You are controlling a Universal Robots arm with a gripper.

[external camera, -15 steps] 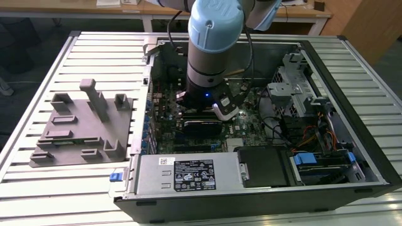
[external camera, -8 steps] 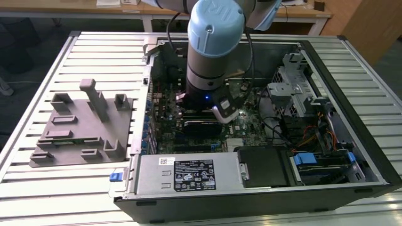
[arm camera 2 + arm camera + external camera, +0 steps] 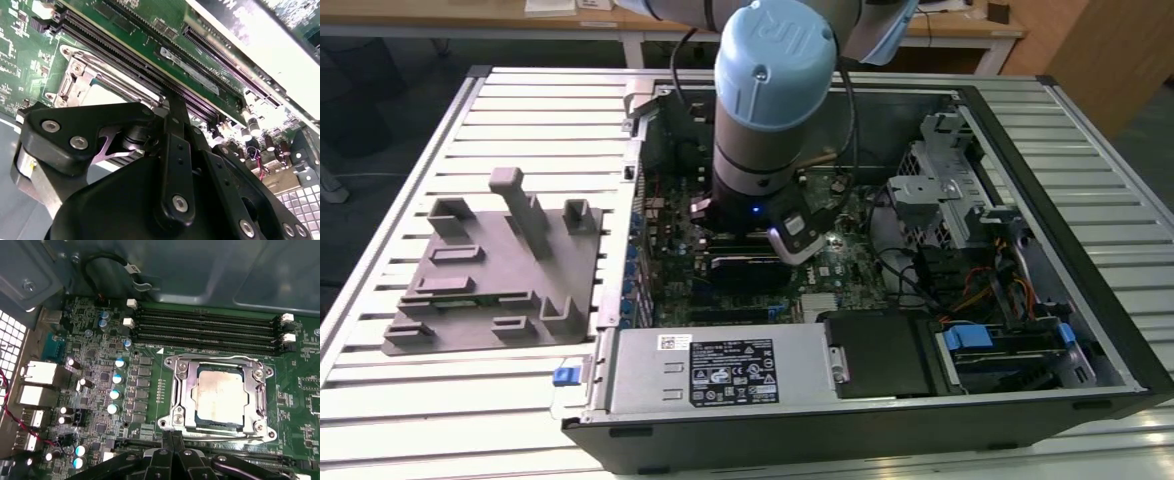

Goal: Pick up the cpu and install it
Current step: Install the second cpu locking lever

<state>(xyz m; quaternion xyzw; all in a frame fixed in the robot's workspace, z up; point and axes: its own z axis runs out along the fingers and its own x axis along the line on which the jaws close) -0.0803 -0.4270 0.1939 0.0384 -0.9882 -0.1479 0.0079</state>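
The cpu [image 3: 222, 395], a pale silver square, lies flat in the motherboard socket [image 3: 175, 390], with the socket's metal frame around it. My gripper [image 3: 172, 436] is shut with nothing in it, and its tips hover at the edge of the socket frame, just beside the cpu. In the second wrist view the gripper [image 3: 176, 107] reaches over the socket frame, and part of the cpu [image 3: 102, 93] shows behind the black linkage. In the exterior view my arm [image 3: 767, 120] reaches down into the open computer case [image 3: 1067, 250], over the motherboard.
Memory slots [image 3: 205, 325] run beside the socket, and capacitors [image 3: 119, 380] stand on its other side. A large grey plastic fixture [image 3: 494, 270] with upright blocks sits on the slatted table at the exterior view's left. A power supply [image 3: 720, 365] and drive cage [image 3: 941, 190] crowd the case.
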